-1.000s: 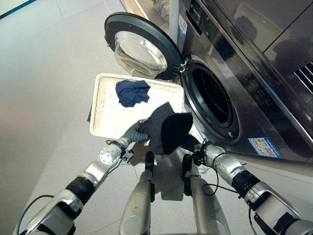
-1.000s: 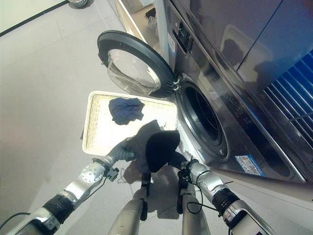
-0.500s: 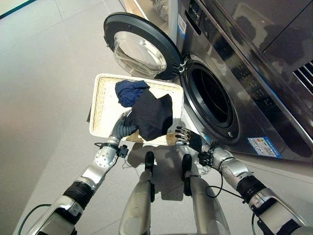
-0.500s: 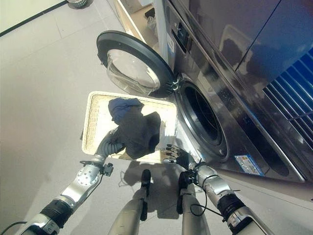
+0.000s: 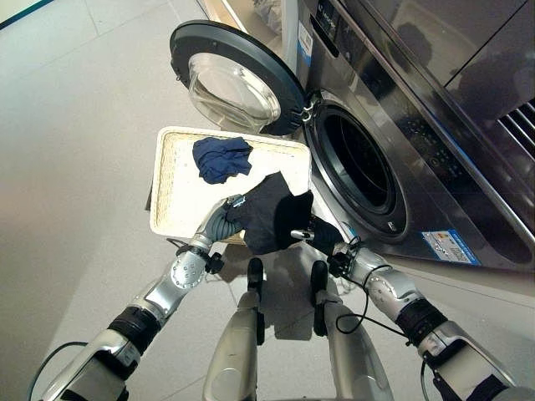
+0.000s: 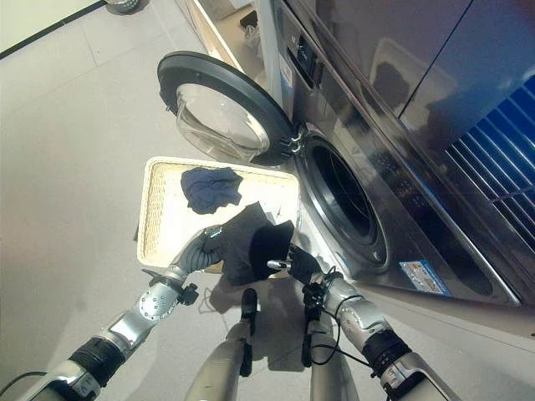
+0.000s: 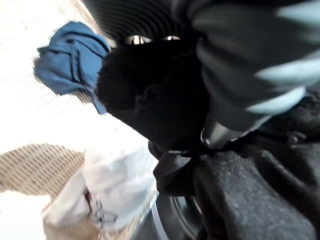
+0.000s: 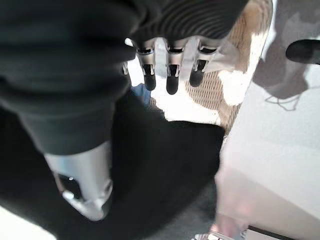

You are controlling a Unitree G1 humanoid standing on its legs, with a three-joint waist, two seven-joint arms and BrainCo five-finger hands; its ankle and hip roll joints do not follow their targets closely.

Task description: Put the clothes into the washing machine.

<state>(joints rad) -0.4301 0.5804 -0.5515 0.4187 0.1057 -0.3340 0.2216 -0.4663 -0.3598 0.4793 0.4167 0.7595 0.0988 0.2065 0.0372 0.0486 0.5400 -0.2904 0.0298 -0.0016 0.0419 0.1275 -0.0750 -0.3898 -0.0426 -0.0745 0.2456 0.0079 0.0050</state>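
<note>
Both my hands meet at the dark grey garment (image 5: 272,219)

My left hand (image 5: 224,219) grips it over the wicker tray's (image 5: 171,196) near edge; my right hand (image 5: 316,235), fingers straight, touches it, beside the washing machine's (image 5: 401,125) open drum; a navy garment (image 5: 221,158) lies in the tray

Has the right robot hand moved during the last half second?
Yes: the right robot hand has closed in on the dark garment, toward the basket.

Black cloth (image 5: 272,219), navy cloth (image 5: 221,158), cream woven basket (image 5: 171,188), dark grey washing machine (image 5: 401,125), pale grey floor (image 5: 75,125).
</note>
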